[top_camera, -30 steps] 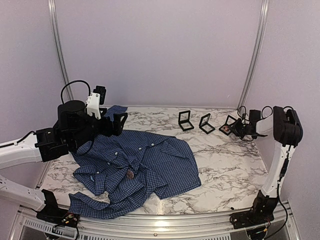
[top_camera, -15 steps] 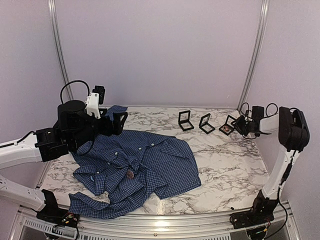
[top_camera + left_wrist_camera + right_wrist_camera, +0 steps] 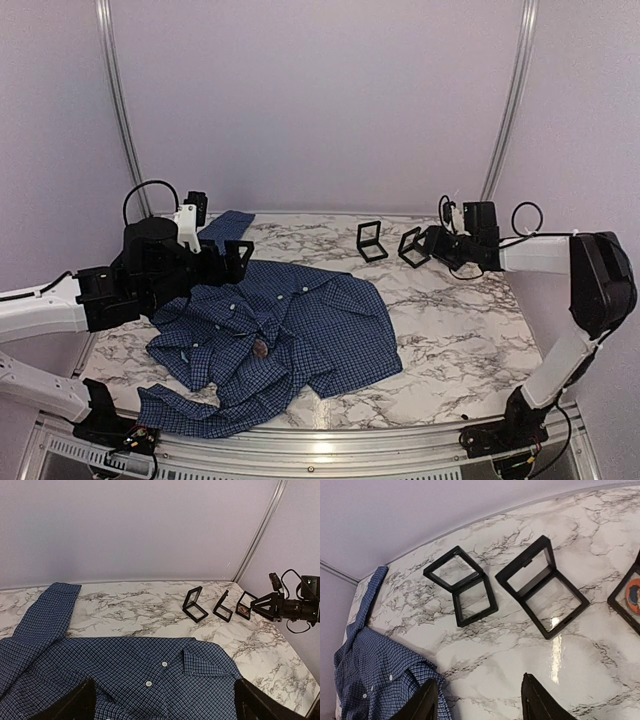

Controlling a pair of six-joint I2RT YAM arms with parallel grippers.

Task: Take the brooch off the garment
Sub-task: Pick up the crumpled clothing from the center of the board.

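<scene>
Lilac-walled booth (image 3: 320, 100) with aluminium corner rails; white tabletop veined in grey marble pattern (image 3: 450, 330).

Item 1. Dark blue finely checked long-sleeved shirt (image 3: 270, 335), pale buttons, collar. Spread rumpled across the left and middle of the tabletop, one sleeve reaching toward the back wall.

Item 2. Small reddish-brown roundish brooch (image 3: 261, 348). Sits on the shirt front, near the middle of the shirt, close to the button row. Whether it is pinned through the cloth is too small to tell.

Item 3. Two black square hinged frame boxes with clear panes, propped open: one (image 3: 371, 241) just beyond the shirt's far right corner, the other (image 3: 412, 246) further right of the shirt. Both hold nothing.

Item 4. Third black frame box (image 3: 244, 605), furthest right of the shirt. It holds a round orange piece (image 3: 635, 594).

Item 5. Left gripper (image 3: 162, 700). Hovers over the shirt's far left part, above the collar; jaws spread wide, nothing between them.

Item 6. Right gripper (image 3: 480, 700). Hangs well to the right of the shirt, beside the frame boxes; jaws apart, holding nothing.

Progress, by judgement: the brooch on the shirt has not been lifted, and neither gripper is near it. Approach, grasp and removal are all left to do.

Markings: no brand, label or legible writing on any item.
</scene>
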